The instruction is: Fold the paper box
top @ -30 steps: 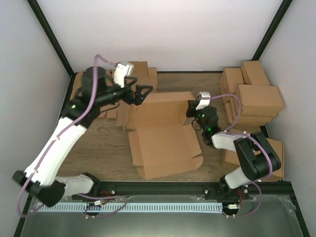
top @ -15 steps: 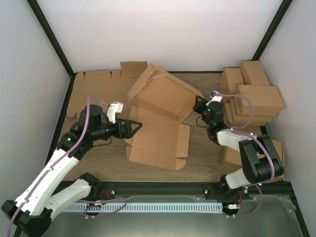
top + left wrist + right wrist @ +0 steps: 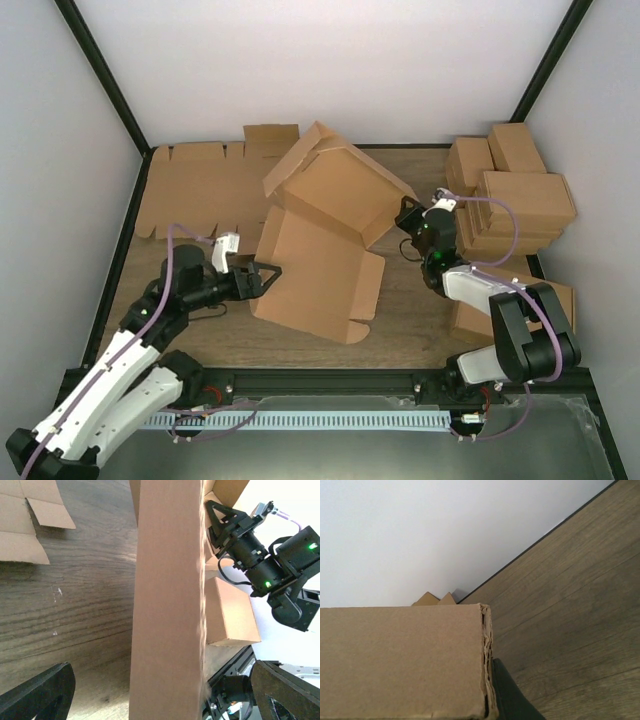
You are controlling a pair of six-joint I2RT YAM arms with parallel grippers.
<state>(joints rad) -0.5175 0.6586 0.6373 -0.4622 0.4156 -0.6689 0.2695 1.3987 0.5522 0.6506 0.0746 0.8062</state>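
**Operator:** Top view. Where is the paper box, and what has changed?

**Technician:** It lies mid-table, skewed. Its lower panel is toward the near side. Its large far panel is lifted and tilted. A second ago the box lay nearly square, with that panel standing at the back. The left arm then reached to the box's far-left corner and has since pulled back. The left gripper is now at the lower panel's left edge, jaws spread wide, holding nothing. The right gripper is pinched on the far panel's right corner. The flat sheets at far left and the cartons at right lie apart from the work.

**Operator:** Left wrist view?

**Technician:** A box wall runs up the frame between the two fingers, which stand well apart and clear of it. The right arm shows beyond.

**Operator:** Right wrist view?

**Technician:** Cardboard fills the lower left, its corrugated edge against a dark finger. This fits a closed grip on the board.

**Operator:** Consequence for the task?

**Technician:** Judgement: the right side has swung the box out of square and no wall is locked, so folding is at an early stage. The left gripper is placed to take the near-left wall. The single corner grip may let the box pivot.
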